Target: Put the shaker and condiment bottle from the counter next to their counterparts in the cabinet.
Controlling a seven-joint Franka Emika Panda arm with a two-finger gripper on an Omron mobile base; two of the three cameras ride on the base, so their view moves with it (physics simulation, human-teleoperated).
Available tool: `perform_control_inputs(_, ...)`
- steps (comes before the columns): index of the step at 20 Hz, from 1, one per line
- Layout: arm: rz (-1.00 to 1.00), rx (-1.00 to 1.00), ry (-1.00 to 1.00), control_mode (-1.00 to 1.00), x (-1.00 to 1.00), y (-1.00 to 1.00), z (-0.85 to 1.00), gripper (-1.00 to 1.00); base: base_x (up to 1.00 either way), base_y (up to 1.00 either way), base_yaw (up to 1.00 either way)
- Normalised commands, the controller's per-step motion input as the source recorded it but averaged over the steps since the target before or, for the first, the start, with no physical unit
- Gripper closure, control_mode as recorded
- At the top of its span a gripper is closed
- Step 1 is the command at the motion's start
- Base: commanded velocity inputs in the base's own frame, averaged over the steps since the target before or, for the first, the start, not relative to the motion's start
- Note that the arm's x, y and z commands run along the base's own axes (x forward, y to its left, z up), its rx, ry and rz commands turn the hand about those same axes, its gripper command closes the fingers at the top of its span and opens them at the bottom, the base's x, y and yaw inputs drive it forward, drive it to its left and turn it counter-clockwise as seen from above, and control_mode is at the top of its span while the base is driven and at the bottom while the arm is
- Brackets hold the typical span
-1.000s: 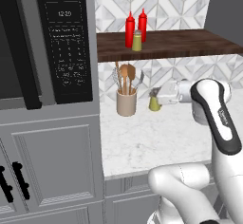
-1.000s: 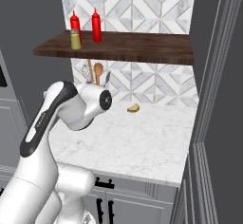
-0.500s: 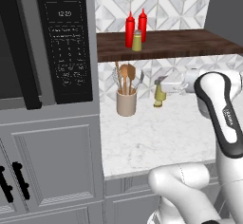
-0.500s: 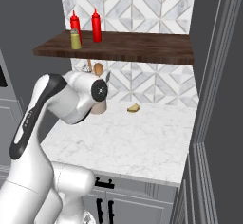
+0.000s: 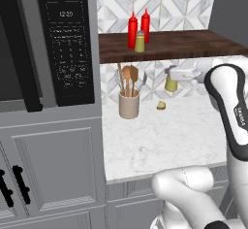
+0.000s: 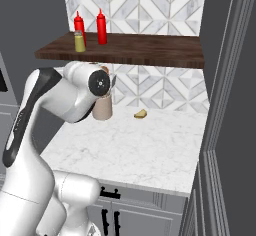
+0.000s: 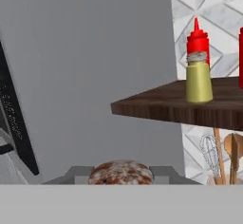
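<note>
Shaker point(image 5: 170, 83) higher, clamped in tool point(image 5: 175, 73)

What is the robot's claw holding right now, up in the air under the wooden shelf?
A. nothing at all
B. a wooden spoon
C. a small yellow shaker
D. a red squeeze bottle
C: in the left base view the gripper is shut on the shaker, lifted off the counter below the cabinet.

Utensil crock point(image 5: 129, 105) beside microwave point(image 5: 63, 39); food scrap point(image 5: 161, 106) nearby.
</note>
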Motion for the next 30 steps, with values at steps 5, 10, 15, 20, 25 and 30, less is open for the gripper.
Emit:
perform_control_inputs(5,-0.05,0.0,0.0,-1.0,-0.01,-0.14,0.39,1.0,0.0,0.0,0.0)
perform_control_inputs(10,-0.05,0.0,0.0,-1.0,0.0,-0.13,0.42,1.0,0.0,0.0,0.0)
perform_control_inputs(15,-0.03,0.0,0.0,-1.0,0.07,-0.18,0.38,1.0,0.0,0.0,0.0)
perform_control_inputs(20,0.0,0.0,0.0,-1.0,0.47,-0.05,0.24,1.0,0.0,0.0,0.0)
perform_control_inputs(25,0.0,0.0,0.0,-1.0,0.76,0.0,0.04,1.0,0.0,0.0,0.0)
perform_control_inputs(30,0.0,0.0,0.0,-1.0,0.73,-0.01,0.0,1.0,0.0,0.0,0.0)
